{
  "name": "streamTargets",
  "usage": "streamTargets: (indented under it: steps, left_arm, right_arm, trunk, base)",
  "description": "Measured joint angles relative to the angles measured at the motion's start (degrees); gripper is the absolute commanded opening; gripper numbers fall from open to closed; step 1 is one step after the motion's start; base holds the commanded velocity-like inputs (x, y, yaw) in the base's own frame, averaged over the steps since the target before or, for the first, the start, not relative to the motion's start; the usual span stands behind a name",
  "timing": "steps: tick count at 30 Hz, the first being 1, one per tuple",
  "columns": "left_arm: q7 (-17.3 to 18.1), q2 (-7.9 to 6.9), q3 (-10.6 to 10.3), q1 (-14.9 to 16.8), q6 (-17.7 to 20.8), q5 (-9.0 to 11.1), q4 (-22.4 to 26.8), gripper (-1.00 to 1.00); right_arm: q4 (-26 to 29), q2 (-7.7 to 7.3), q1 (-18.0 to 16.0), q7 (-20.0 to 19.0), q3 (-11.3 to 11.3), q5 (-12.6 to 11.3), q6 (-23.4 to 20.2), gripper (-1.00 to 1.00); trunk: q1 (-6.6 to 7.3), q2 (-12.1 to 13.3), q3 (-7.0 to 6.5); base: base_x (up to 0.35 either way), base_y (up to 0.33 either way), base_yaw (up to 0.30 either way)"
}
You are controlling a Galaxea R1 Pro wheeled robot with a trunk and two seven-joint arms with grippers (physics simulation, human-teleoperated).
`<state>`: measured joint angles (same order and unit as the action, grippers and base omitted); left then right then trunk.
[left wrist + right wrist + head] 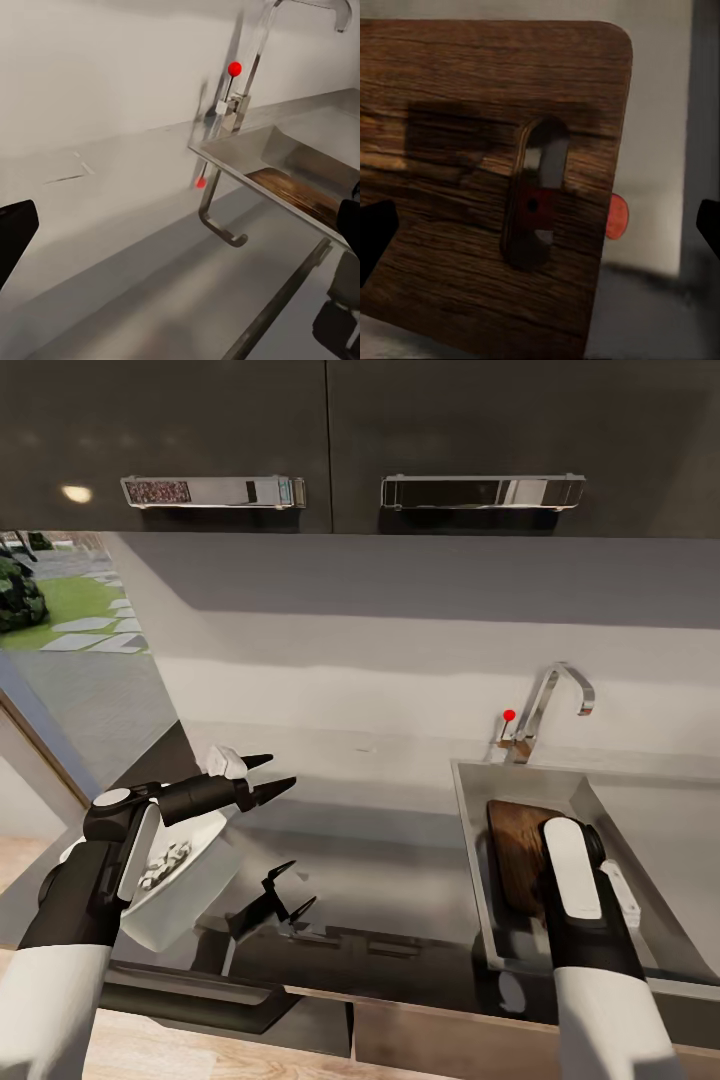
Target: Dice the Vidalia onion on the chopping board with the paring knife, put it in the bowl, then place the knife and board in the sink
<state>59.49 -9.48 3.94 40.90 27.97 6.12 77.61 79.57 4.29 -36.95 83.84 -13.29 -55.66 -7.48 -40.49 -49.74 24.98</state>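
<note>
Looking at jaws: L gripper [272, 776] has its two dark fingers spread apart w/ nothing between; it hangs over the long glossy grey worktop [380, 840].
R jaws: I see both dark fingertips [376, 229] at opposite edges of the R wrist view, wide apart, clamping nothing. In head view the R arm's white-and-black forearm [578, 880] reaches down into the basin and hides the gripper itself.
Board: rectangular brown wooden chopping board w/ rounded corners [472, 187] sits right in front of the R fingers, between them but not gripped as far as I can see. From the head cam it lies inside the sink [515, 840], partly under my R arm.
Knife: small paring knife w/ red-orange handle [616, 216] is under/behind the board; the handle end pokes past the board's edge and more red shows thru the oblong slot hole [536, 191]. Blade hidden.
Sink: rectangular stainless steel basin [470, 830] set in the worktop, curved chrome tap w/ red knob [509, 715] at its back edge. L wrist cam also picks up the basin rim [247, 169] and the board inside.
Bowl: shallow white square dish [180, 890] on the worktop under my L forearm, pale diced bits [165, 865] in it, well apart from the sink.
Above: dark wall cabinets w/ chrome handles [480, 490].
</note>
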Motion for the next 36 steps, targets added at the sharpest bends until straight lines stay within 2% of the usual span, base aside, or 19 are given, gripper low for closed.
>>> streamTargets:
  steps: [4,11,12,13,16,24,26,27,29,30,31,32,33,36]
  left_arm:
    - [0.05,0.00,-0.01,0.00,0.00,0.04,0.00,1.00]
    - [0.16,0.00,-0.04,0.01,-0.08,0.01,-0.62,1.00]
    - [0.14,0.00,-0.04,0.02,-0.09,0.00,-0.69,1.00]
    - [0.13,0.00,-0.06,0.02,-0.09,0.00,-0.69,1.00]
    - [0.11,0.00,-0.05,0.01,-0.09,0.00,-0.70,1.00]
    - [0.05,0.00,-0.04,0.02,-0.09,0.00,-0.70,1.00]
    - [0.01,0.00,-0.06,0.01,-0.09,0.00,-0.70,1.00]
    - [0.01,0.00,-0.06,0.01,-0.09,0.00,-0.70,1.00]
    - [0.04,0.00,-0.08,0.01,-0.09,0.01,-0.70,1.00]
    - [0.03,0.00,-0.08,0.02,-0.09,0.00,-0.70,1.00]
    - [0.04,0.00,-0.08,0.02,-0.09,0.00,-0.69,1.00]
    - [0.03,0.00,-0.08,0.02,-0.09,0.00,-0.70,1.00]
    - [0.02,0.00,-0.08,0.02,-0.08,-0.01,-0.69,1.00]
    - [0.01,0.01,-0.10,0.02,-0.08,0.00,-0.69,1.00]
  right_arm:
    - [2.49,-0.02,0.00,-0.06,2.42,-0.01,-3.91,1.00]
    - [3.84,-0.01,0.00,-1.02,6.78,-0.02,-7.01,1.00]
    - [3.98,-0.01,0.00,-4.06,9.59,-0.04,-11.01,1.00]
    - [4.01,-0.02,0.00,-6.08,10.45,-0.02,-13.66,1.00]
    - [4.03,-0.03,0.00,-9.81,11.11,-0.04,-17.61,1.00]
    - [4.13,-0.20,0.00,-12.37,11.33,0.03,-19.21,1.00]
    - [4.78,-2.64,0.00,-16.00,11.36,0.07,-23.35,1.00]
    - [4.85,-3.23,0.00,-17.16,11.35,0.08,-24.49,1.00]
    - [4.99,-5.70,0.00,-22.98,11.19,0.20,-28.87,1.00]
    - [5.01,-6.41,0.01,-24.53,11.16,0.21,-29.77,1.00]
    - [5.03,-7.93,0.00,-27.22,11.08,0.29,-31.02,1.00]
    - [5.04,-8.78,0.01,-28.43,11.03,0.28,-31.50,1.00]
    - [5.06,-10.38,0.00,-30.36,10.96,0.33,-32.18,1.00]
    - [5.07,-16.81,0.00,-37.90,10.86,0.47,-33.21,1.00]
  trunk:
    - [0.00,0.00,0.00]
    - [0.00,0.00,0.00]
    - [0.00,0.00,0.00]
    - [0.00,0.00,0.00]
    - [0.00,0.00,0.00]
    - [0.00,0.00,0.00]
    - [0.00,0.00,0.00]
    - [0.00,0.00,0.00]
    - [-0.01,0.01,0.00]
    - [-0.02,0.01,0.00]
    - [-0.02,0.01,0.00]
    - [-0.02,0.01,0.00]
    - [-0.02,0.01,0.00]
    - [-0.02,0.00,0.00]
  base:
    - [0.000,0.000,0.000]
    - [0.000,0.000,0.000]
    - [0.000,0.000,0.000]
    - [0.000,0.000,0.000]
    - [0.000,0.000,0.000]
    - [0.000,0.000,0.000]
    - [-0.011,0.000,0.000]
    - [-0.068,0.019,0.000]
    - [-0.147,0.080,0.000]
    - [-0.202,0.130,0.000]
    - [-0.216,0.143,0.000]
    - [-0.237,0.166,0.000]
    - [-0.247,0.182,0.000]
    - [-0.224,0.175,0.000]
